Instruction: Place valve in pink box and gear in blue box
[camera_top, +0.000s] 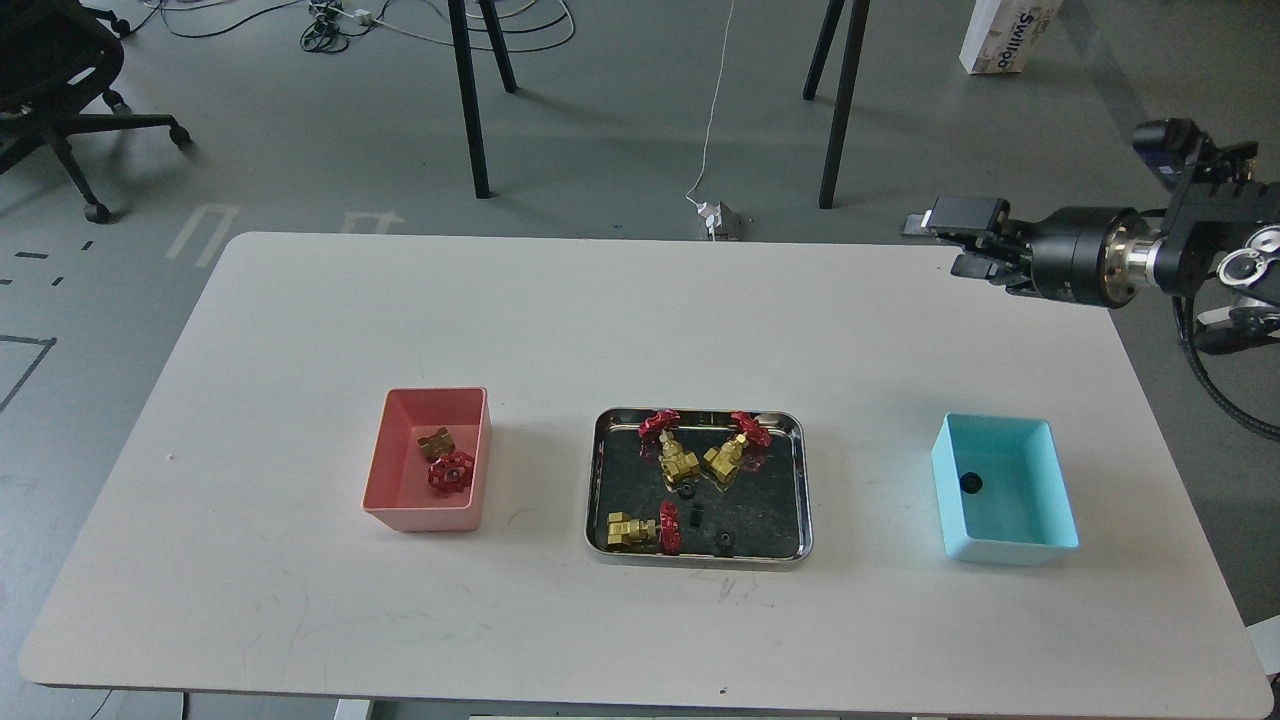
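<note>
While nothing is being carried at the moment, one valve (446, 462) already lies in the pink box (378, 470) on the left side of the white table (300, 330), its red handwheel toward the near wall. No left arm shows anywhere from where I stand, so its gripper is out of sight. At the middle sits the shiny steel tray (800, 480), holding three more valves: two at the far end (672, 448) (738, 448), their brass bodies angled toward each other and handwheels by the far rim, and a third (640, 528) lying on its side near the front left corner, its long axis running left to right. A few tiny black gears (687, 490) are scattered between them. Further right, the blue box (1060, 480) has one gear (970, 483) resting on its floor. Beyond it, at the table's far right corner, hovers the right gripper (955, 245), pointing left with its fingers a little apart and holding nothing. The tray lies nearer me and well to the left of that gripper, with the blue box to the tray's right; as the only arm in view, I'd judge the right one must reach down and leftward for the next piece.
</note>
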